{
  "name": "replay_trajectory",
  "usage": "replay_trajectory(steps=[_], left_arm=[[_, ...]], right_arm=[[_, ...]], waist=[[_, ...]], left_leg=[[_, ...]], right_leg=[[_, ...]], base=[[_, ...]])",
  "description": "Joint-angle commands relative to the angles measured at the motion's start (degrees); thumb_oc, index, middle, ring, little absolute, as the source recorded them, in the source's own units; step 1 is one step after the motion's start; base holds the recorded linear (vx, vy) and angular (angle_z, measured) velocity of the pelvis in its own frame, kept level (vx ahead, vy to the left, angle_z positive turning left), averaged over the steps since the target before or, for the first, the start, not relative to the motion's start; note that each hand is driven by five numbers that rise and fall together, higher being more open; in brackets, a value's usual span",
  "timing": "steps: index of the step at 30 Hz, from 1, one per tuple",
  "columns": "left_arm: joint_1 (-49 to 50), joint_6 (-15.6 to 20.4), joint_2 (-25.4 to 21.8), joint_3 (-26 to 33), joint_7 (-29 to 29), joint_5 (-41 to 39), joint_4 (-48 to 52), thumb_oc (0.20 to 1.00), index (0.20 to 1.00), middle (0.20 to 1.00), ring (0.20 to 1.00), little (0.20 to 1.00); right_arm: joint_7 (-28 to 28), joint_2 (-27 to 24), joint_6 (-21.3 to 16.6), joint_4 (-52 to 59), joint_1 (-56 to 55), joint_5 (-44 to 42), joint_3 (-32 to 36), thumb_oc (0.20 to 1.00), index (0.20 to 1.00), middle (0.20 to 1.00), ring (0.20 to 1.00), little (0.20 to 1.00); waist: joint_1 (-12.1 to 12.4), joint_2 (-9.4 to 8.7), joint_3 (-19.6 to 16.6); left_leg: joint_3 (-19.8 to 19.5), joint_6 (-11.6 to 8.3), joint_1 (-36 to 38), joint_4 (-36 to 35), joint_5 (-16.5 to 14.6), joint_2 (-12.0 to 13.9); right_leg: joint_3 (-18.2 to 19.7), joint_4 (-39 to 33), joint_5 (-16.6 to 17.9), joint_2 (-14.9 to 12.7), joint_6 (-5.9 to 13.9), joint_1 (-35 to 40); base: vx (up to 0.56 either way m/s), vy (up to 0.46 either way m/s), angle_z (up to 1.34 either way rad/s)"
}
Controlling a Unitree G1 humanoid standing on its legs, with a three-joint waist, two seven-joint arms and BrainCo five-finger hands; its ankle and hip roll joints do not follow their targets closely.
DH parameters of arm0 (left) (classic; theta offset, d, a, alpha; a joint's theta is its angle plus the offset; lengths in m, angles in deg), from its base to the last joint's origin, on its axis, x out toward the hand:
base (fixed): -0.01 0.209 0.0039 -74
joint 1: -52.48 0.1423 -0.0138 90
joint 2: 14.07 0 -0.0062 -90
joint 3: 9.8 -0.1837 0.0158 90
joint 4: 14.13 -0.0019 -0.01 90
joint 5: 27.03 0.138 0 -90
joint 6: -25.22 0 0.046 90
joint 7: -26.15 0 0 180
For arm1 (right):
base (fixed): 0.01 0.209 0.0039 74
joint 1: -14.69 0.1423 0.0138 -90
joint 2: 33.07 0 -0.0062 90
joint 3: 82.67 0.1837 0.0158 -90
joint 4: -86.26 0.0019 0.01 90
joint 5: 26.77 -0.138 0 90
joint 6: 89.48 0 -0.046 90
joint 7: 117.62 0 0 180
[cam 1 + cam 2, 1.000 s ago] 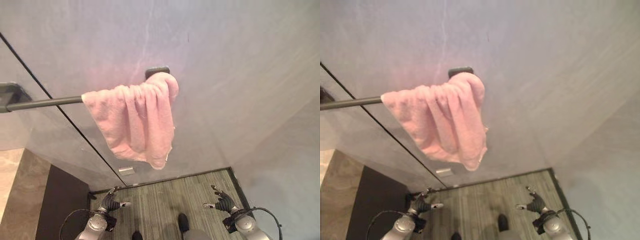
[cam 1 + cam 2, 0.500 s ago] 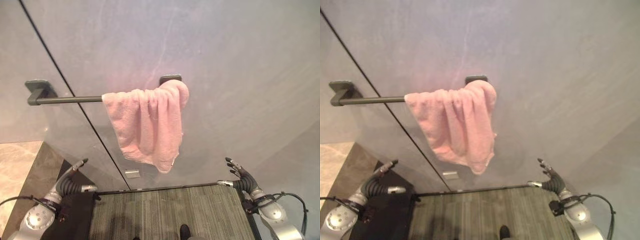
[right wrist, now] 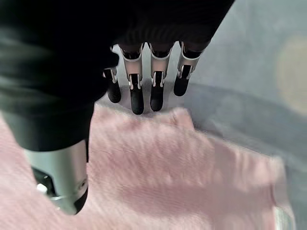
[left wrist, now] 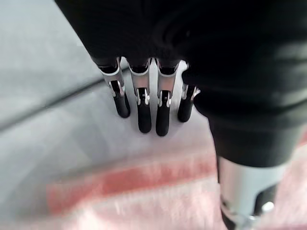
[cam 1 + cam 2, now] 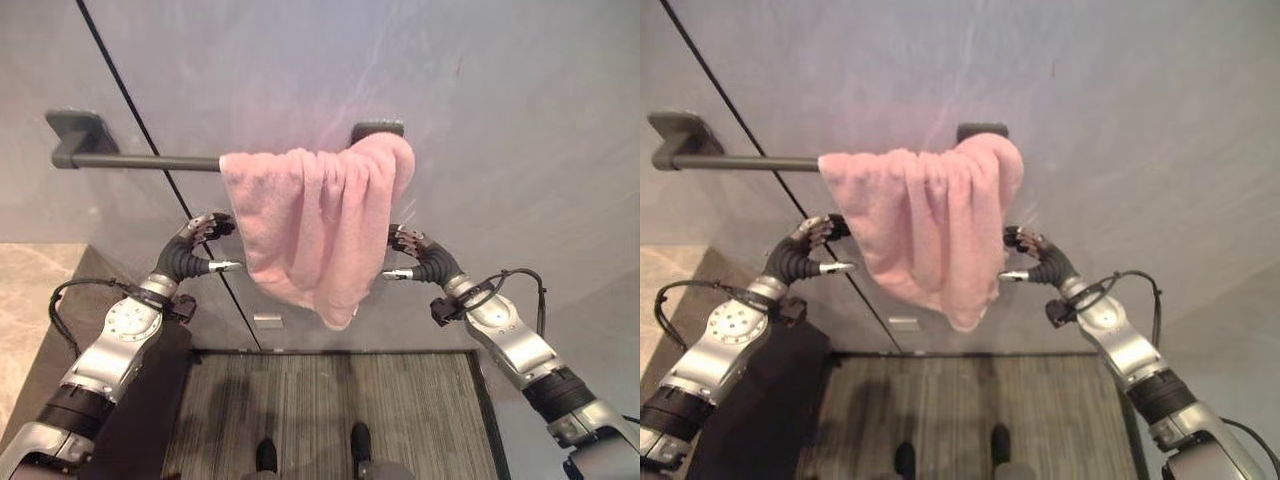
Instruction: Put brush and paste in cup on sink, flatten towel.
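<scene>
A: While the pink towel (image 5: 315,225) hangs bunched at the 3 o'clock end of the dark rail (image 5: 140,162), what worries you most?

B: Both hands are up beside it but holding nothing. The left hand (image 5: 195,250) sits at the towel's 9 o'clock edge, fingers loosely bent and thumb out; the right hand (image 5: 418,260) is at its 3 o'clock edge in the same relaxed spread. In the wrist views the fingers (image 4: 144,112) run fairly straight with pink cloth just past them, so I read both as open.

A: Are they touching the cloth?

B: I cannot tell; the right thumb tip looks very close to the fabric, maybe brushing it.

A: So what goes wrong from here?

B: I see 3 risks. If 1 hand pinches only a single outer fold, pulling sideways would drag that fold and leave the rest gathered. If either hand tugs toward 6 o'clock rather than along the rail, the towel could slide off, since it only drapes over the bar near the bracket (image 5: 378,129). And the longer corner hanging at 6 o'clock makes it uneven already, so weight favours slipping.

A: And the brush, paste and cup?

B: Nothing I can place from these views; the towel is the step in hand, by my judgement.
</scene>
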Motion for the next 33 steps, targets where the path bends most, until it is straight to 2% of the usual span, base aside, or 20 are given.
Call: replay_trajectory(steps=[1,5,11,12,13,14,15,16,17,23,25,28,29,31,33], left_arm=[[-5.73,2.20,-0.71,-1.59,-1.66,-1.27,-0.50,1.000,1.000,1.000,1.000,1.000],[-10.91,2.30,-0.21,-4.83,-2.82,-1.13,-0.99,1.000,1.000,1.000,1.000,1.000],[-11.88,2.18,0.29,-5.39,-3.57,-1.31,-1.91,1.000,1.000,1.000,1.000,1.000],[-11.91,2.08,0.45,-5.19,-3.78,-1.24,-1.90,0.780,0.780,0.780,0.780,0.780],[-12.62,2.02,0.42,-5.57,-3.78,-1.79,-2.06,0.263,0.263,0.263,0.263,0.263],[-12.20,2.00,0.30,-5.29,-3.61,-2.12,-1.88,0.200,0.200,0.200,0.200,0.200],[-11.01,1.89,1.10,-4.61,-3.72,-2.09,-1.72,0.200,0.200,0.200,0.200,0.200],[-10.97,1.88,1.10,-4.59,-3.72,-2.08,-1.70,0.200,0.200,0.200,0.200,0.200],[-10.64,1.72,1.73,-4.50,-3.76,-1.87,-1.93,0.200,0.200,0.200,0.200,0.200],[-7.99,0.50,4.30,-3.27,-3.94,0.64,-3.41,0.200,0.200,0.200,0.200,0.200],[-4.07,1.86,4.52,2.30,-5.20,2.64,2.07,0.200,0.200,0.200,0.200,0.200],[-1.05,2.41,4.15,5.71,-5.75,3.43,6.94,0.200,0.200,0.200,0.200,0.200],[2.12,3.32,5.05,9.04,-6.25,2.69,10.88,0.200,0.200,0.200,0.200,0.200],[3.61,3.63,5.84,10.51,-6.45,2.04,12.55,0.200,0.200,0.200,0.200,0.200],[6.31,4.09,8.56,12.84,-7.54,1.26,14.10,0.200,0.200,0.200,0.200,0.200]], right_arm=[[2.48,0.16,-0.59,0.90,4.61,-1.25,-0.26,1.000,1.000,1.000,1.000,1.000],[2.27,1.45,-0.23,0.46,8.62,-3.21,-3.12,1.000,1.000,1.000,1.000,1.000],[2.84,3.19,-0.05,-0.46,10.49,-2.82,-4.66,1.000,1.000,1.000,1.000,1.000],[3.10,3.20,0.07,-0.50,10.69,-2.21,-4.63,1.000,1.000,1.000,1.000,1.000],[3.24,3.08,0.07,-0.50,10.92,-1.88,-4.65,0.937,0.937,0.937,0.937,0.937],[3.40,3.18,0.10,-0.37,10.90,-1.68,-4.46,0.837,0.837,0.837,0.837,0.837],[3.59,3.81,0.00,-0.53,9.92,-1.67,-3.91,0.536,0.536,0.536,0.536,0.536],[3.59,3.81,0.00,-0.52,9.90,-1.67,-3.92,0.470,0.470,0.470,0.470,0.470],[3.64,4.25,-0.01,-0.79,9.58,-1.56,-3.69,0.200,0.200,0.200,0.200,0.200],[4.67,6.72,0.20,-1.02,6.71,-0.97,-1.84,0.200,0.200,0.200,0.200,0.200],[4.45,5.33,-0.60,6.68,4.92,1.42,1.07,0.200,0.200,0.200,0.200,0.200],[4.13,4.67,-1.14,11.45,3.54,1.62,2.58,0.200,0.200,0.200,0.200,0.200],[3.69,4.08,-1.96,15.75,2.71,2.21,4.05,0.200,0.200,0.200,0.200,0.200],[3.36,3.92,-2.29,17.64,2.30,2.03,4.41,0.200,0.200,0.200,0.200,0.200],[3.21,4.68,-2.86,19.43,1.58,1.45,4.67,0.200,0.200,0.200,0.200,0.200]], waist=[[-0.93,0.10,0.29],[-1.11,-0.16,0.98],[-1.00,-0.34,1.00],[-1.00,-0.31,1.01],[-1.03,-0.24,1.02],[-1.07,-0.22,1.03],[-1.06,-0.29,0.88],[-1.07,-0.28,0.86],[-1.08,-0.29,0.80],[-1.11,-0.15,0.12],[-1.14,-0.34,-0.95],[-1.19,-0.44,-1.34],[-1.02,-0.72,-1.69],[-0.92,-0.85,-1.77],[-0.72,-1.09,-1.80]], left_leg=[[2.44,-0.82,-1.23,0.18,1.63,0.26],[2.64,-0.83,-2.53,0.18,1.89,0.30],[2.93,-0.82,-2.56,0.18,1.84,0.34],[2.98,-0.84,-2.50,0.18,1.85,0.33],[2.89,-0.86,-2.55,0.18,1.92,0.37],[2.85,-0.87,-2.52,0.18,1.90,0.37],[2.88,-0.91,-2.35,0.18,1.81,0.41],[2.87,-0.91,-2.34,0.18,1.81,0.41],[2.86,-0.91,-2.18,0.18,1.74,0.45],[2.84,-0.85,-0.90,0.18,1.26,0.52],[2.89,-0.95,0.49,0.18,0.64,0.70],[2.87,-1.00,1.00,0.18,0.42,0.72],[2.89,-1.06,1.33,0.18,0.22,0.80],[2.93,-1.07,1.45,0.18,0.15,0.83],[2.82,-1.08,1.48,0.18,0.08,0.85]], right_leg=[[0.59,1.45,-0.36,-3.74,5.48,1.64],[1.08,1.35,0.33,-3.99,5.73,0.26],[1.29,1.08,0.41,-4.01,5.71,0.16],[1.31,1.03,0.39,-4.00,5.70,0.19],[1.29,0.99,0.39,-4.01,5.67,0.18],[1.21,1.01,0.33,-4.00,5.69,0.21],[1.13,1.00,0.16,-4.00,5.69,0.45],[1.13,0.99,0.16,-4.00,5.69,0.46],[1.08,0.99,0.06,-3.99,5.69,0.60],[0.89,0.92,-0.50,-3.94,5.61,1.94],[0.67,0.81,-1.12,-3.96,5.56,3.40],[0.57,0.74,-1.37,-3.93,5.54,4.04],[0.41,0.54,-1.55,-3.88,5.54,4.43],[0.35,0.40,-1.56,-3.89,5.55,4.61],[0.29,0.17,-1.67,-3.86,5.47,4.78]], base=[[-0.02,0.024,-0.04],[-0.01,0.017,-0.03],[0.00,0.005,-0.03],[0.00,0.000,0.00],[0.00,0.000,0.00],[0.00,0.000,0.00],[0.00,0.000,0.00],[0.00,0.000,0.00],[0.00,0.000,0.00],[0.01,-0.002,0.00],[0.08,-0.020,-0.01],[0.03,-0.009,0.01],[0.03,-0.013,0.04],[0.00,0.000,0.00],[-0.01,-0.010,0.04]])
